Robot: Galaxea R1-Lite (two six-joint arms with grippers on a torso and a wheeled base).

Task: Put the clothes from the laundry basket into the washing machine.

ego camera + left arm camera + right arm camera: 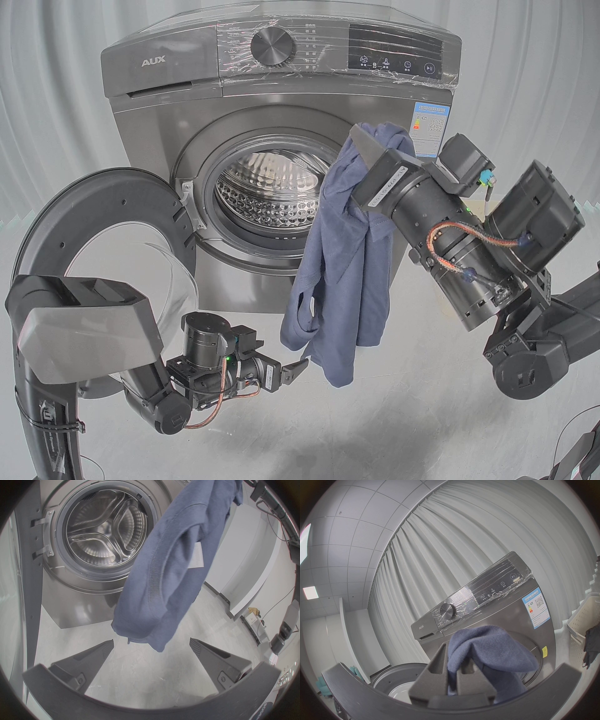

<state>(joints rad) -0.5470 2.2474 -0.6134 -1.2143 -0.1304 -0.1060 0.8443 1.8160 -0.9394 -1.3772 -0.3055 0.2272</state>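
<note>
Right gripper (365,140) tight on top of blue garment (337,262), before washing machine (181,119).

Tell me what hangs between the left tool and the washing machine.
The blue garment, held up by the right tool, hangs there; the left wrist view shows it.

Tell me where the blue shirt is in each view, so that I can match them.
Head view: the blue shirt hangs mid-picture from the right end effector.
Left wrist view: it hangs beside the open drum.
Right wrist view: bunched in the end effector, before the washing machine.
Shared landmark: the washing machine.
</note>
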